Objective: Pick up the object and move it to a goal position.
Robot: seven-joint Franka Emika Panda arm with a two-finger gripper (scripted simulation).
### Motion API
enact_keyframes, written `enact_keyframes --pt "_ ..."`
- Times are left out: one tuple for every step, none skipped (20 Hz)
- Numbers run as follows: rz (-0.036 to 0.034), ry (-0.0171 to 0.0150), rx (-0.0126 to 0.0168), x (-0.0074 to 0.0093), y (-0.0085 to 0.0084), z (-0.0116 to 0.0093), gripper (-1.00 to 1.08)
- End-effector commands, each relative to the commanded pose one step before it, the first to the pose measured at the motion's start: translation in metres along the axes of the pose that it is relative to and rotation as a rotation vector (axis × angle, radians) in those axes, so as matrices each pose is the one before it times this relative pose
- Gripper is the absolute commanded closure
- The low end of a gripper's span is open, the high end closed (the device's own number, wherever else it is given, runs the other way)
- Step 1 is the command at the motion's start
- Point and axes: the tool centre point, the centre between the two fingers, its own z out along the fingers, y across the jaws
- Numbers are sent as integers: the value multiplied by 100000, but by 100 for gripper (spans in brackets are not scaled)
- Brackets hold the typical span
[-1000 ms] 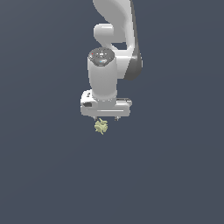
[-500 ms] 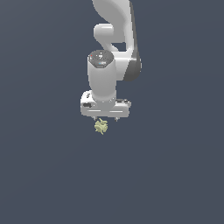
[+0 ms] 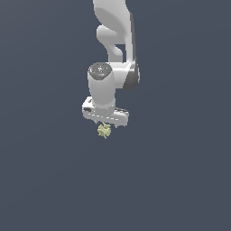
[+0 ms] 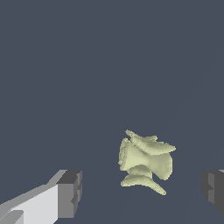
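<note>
Closest to us our gripper is spread wide, its grey pads standing clear on either side of the pale lumpy object, which sits between them untouched, and above it our white arm points straight down.

Two cameras, one distant, one close.
Exterior stood well back, facing the arm; wrist looked close past its fingertips (both caught the object).
</note>
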Motion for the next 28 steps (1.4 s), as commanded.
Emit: enact_keyframes --pt "6313 -38 -102 -565 713 1301 -92" --pt "2233 -1 -48 -192 266 448 -92" --pt "2057 2 -51 -176 251 409 -92" --pt "1879 5 -52 -160 234 370 -92" --pt "1701 7 -52 -144 216 332 -92" --pt "1525 8 -50 -127 197 295 -92" --pt "1345 9 -47 -112 176 259 -92" --pt "1165 9 -43 -96 154 223 -92" --pt "988 9 -38 -81 133 188 -92" --pt "808 8 -32 -66 109 153 -92" --pt "629 6 -26 -51 86 119 -92" --pt "447 5 -19 -37 60 84 -92" --pt "276 3 -12 -20 41 51 -92" --pt "84 1 -4 -8 9 17 -92" --pt "-542 -82 -14 26 -49 -70 -92" --pt "0 0 0 -2 -1 35 -92" --pt "0 0 0 -5 -4 103 -92" --pt "0 0 0 -9 -7 171 -92" --pt "68 10 0 -1 28 234 -92" --pt "0 0 0 -17 -12 306 -92" --pt "68 10 -1 -10 23 367 -92" --pt "68 10 -1 -14 21 432 -92" --pt "0 0 0 -31 -18 499 -92" --pt "108 16 -3 -14 38 548 -92" --pt "68 10 -1 -16 16 524 -92" --pt "68 10 0 -8 17 458 -92" --pt "0 0 0 -11 -19 397 -92" --pt "68 10 5 12 18 323 -92"
